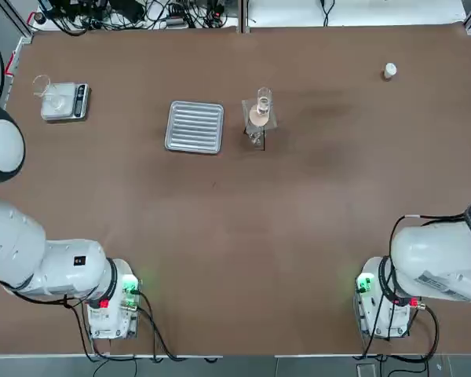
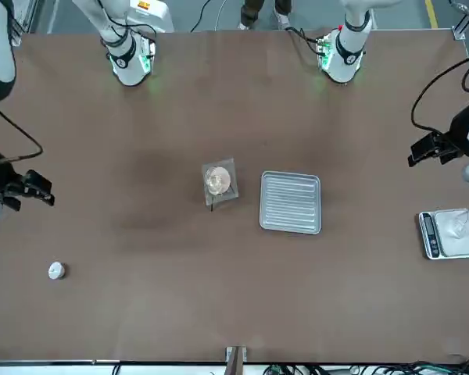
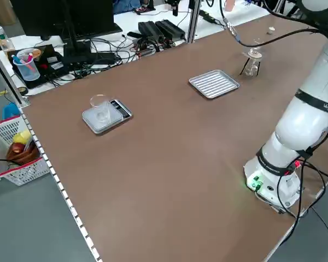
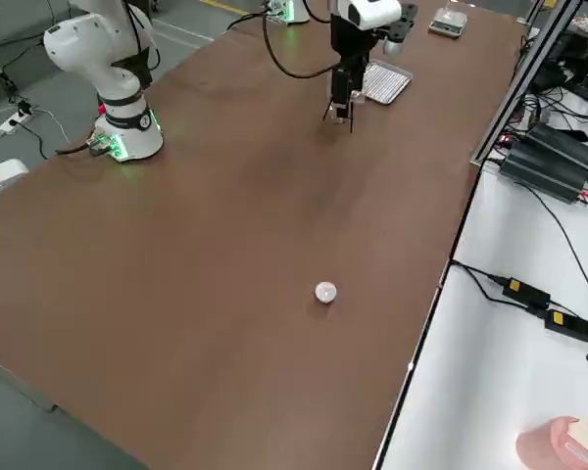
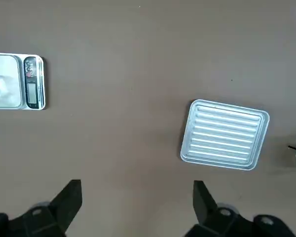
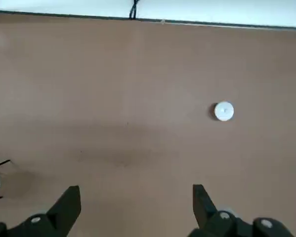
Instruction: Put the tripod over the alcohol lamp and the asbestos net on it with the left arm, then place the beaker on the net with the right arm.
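1. The setting is a robotics laboratory: two white arms point(image 2: 129, 39) are bolted to one large brown table point(image 1: 235, 236).
2. Chemistry ware stands on the table: a digital scale point(image 3: 105, 115), a ribbed metal tray point(image 1: 195, 126), a tripod point(image 1: 258, 118).
3. Power adapters and cables point(image 3: 153, 30) lie along the far benches.
4. An aluminium frame post point(image 4: 529, 59) edges the table.

I see a ribbed metal tray point(image 1: 195, 126) lying flat near the table's centre, toward eleven o'clock. Well out at ten o'clock sits a small digital scale point(image 1: 65, 102) with a clear glass cup point(image 1: 45, 91) resting on its platform. A small white capped cylinder point(image 1: 389, 71) stands alone toward two o'clock.
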Robot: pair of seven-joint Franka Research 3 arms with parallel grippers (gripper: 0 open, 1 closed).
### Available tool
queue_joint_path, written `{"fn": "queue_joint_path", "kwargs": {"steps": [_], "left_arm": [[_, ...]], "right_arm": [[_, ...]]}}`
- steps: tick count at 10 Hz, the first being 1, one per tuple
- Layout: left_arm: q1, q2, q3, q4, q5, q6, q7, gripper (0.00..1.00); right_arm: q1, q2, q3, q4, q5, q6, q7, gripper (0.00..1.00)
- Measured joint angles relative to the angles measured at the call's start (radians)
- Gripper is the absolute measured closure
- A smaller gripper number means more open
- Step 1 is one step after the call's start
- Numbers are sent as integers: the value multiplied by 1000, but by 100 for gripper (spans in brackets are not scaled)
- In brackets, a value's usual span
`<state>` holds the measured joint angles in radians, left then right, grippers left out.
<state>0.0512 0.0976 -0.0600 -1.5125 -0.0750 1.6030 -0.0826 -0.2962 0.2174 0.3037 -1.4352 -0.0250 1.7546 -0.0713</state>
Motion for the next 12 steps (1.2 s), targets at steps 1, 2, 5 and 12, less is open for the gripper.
{"fn": "queue_joint_path", "kwargs": {"steps": [1, 2, 5, 12], "left_arm": [[0, 0, 0, 1, 0, 0, 0, 0], [-1, 0, -1, 2, 0, 0, 0, 0], [-2, 0, -4, 3, 0, -1, 0, 0], [3, 0, -34, 7, 96, -4, 12, 0]], "right_arm": [[43, -20, -45, 0, 5, -27, 8, 0], [100, -40, -95, -3, 6, -44, 27, 0], [200, -96, -154, -25, 5, -95, 103, 0], [278, -144, -230, -93, 5, -44, 119, 0]]}}
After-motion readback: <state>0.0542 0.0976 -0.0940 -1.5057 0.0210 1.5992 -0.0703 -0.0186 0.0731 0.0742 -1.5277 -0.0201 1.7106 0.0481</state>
